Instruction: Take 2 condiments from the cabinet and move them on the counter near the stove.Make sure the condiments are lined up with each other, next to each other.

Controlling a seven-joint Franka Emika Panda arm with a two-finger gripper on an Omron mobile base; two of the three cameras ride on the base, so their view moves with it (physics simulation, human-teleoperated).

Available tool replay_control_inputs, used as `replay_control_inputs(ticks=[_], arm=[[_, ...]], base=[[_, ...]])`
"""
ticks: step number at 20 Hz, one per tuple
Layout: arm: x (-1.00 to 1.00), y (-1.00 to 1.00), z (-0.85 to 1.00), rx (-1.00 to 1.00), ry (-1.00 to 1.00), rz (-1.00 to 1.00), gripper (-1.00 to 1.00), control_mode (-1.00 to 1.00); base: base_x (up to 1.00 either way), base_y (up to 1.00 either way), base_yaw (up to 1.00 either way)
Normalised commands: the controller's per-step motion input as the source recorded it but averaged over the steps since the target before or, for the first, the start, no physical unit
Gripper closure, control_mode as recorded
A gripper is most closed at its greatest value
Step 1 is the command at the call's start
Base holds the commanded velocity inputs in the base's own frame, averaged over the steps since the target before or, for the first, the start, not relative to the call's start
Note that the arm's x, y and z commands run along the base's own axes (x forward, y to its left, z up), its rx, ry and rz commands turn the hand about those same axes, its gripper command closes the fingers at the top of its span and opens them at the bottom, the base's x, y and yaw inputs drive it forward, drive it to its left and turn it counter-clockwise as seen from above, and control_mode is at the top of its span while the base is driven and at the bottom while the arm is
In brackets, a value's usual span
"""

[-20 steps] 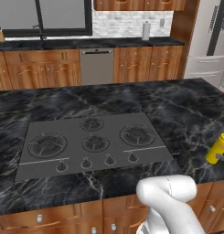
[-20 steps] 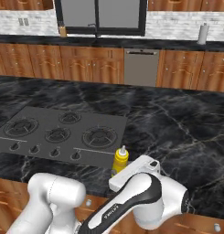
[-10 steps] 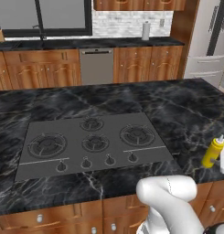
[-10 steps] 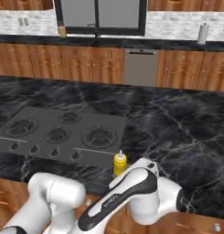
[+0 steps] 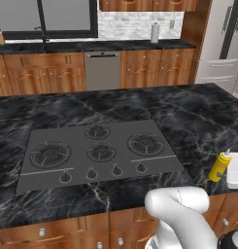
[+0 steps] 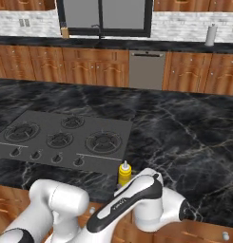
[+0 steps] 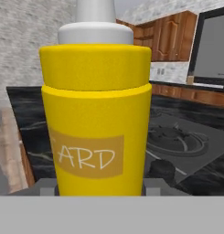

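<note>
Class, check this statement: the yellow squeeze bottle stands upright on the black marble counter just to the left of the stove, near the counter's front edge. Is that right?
Not quite. The yellow squeeze bottle stands upright on the black marble counter near its front edge, but to the right of the stove, not the left. The left base view shows this.

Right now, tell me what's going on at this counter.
The robot arm has a yellow squeeze bottle at the front edge of the black marble counter, just right of the gas cooktop. The bottle stands upright, and the hand view shows it close up between the fingers. The grip looks closed on it, though whether its base rests on the counter cannot be told. No second condiment is beside it.
</note>
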Motion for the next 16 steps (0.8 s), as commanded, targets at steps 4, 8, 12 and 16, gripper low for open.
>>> replay_control_inputs(ticks=[4,8,12,16], arm=[[0.19,0.0,-0.2,0.0,0.0,0.0,1.0,-1.0],[0.19,0.0,-0.21,0.0,0.0,0.0,1.0,-1.0],[0.16,0.0,-0.24,0.0,0.0,0.0,1.0,-1.0],[0.17,0.0,-0.16,0.0,0.0,0.0,1.0,-1.0]], base=[[0.0,0.0,0.0],[0.0,0.0,0.0],[0.0,0.0,0.0],[0.0,0.0,0.0]])
